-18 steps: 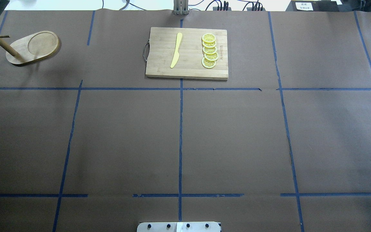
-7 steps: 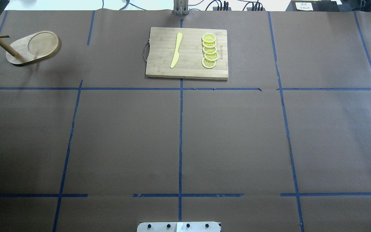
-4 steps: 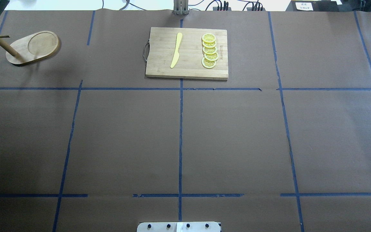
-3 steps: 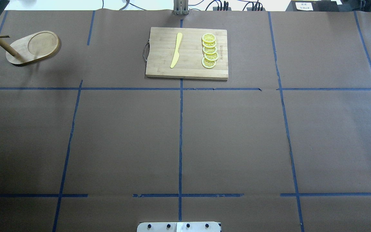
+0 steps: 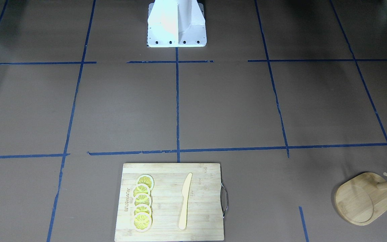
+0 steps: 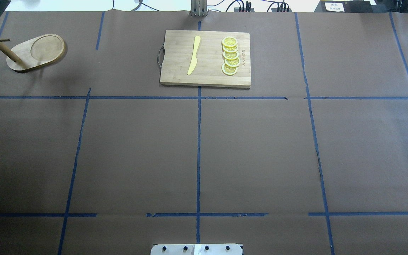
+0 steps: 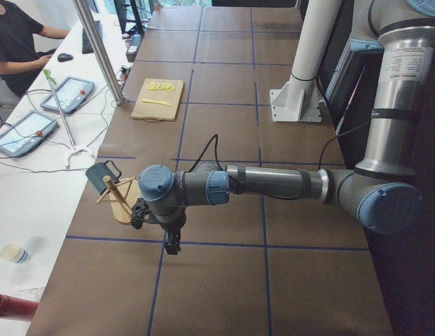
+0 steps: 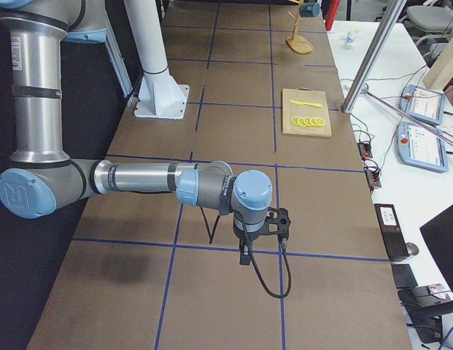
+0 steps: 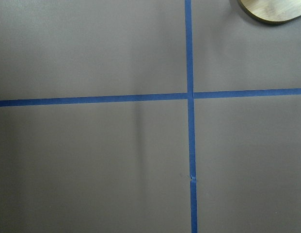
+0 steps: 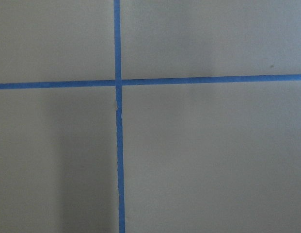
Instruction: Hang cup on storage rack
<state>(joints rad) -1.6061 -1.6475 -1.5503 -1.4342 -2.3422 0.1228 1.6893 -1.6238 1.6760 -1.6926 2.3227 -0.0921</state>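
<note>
The left fingers point down over the brown paper-covered worktop; I cannot tell whether they are apart or together. Near them, on the side away from the robot, stands the light bamboo storage rack with an oval base. The small dark grey-blue cup hangs at its upper pegs, off the worktop. The right fingers also point down, well apart from rack and cup, and I cannot tell their state either. Between both sets of fingers, farther out, lies a rectangular bamboo cutting board carrying yellow lemon slices and a pale yellow knife.

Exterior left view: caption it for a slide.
Cup hung on the storage rack, left gripper poised close beside it.
</note>
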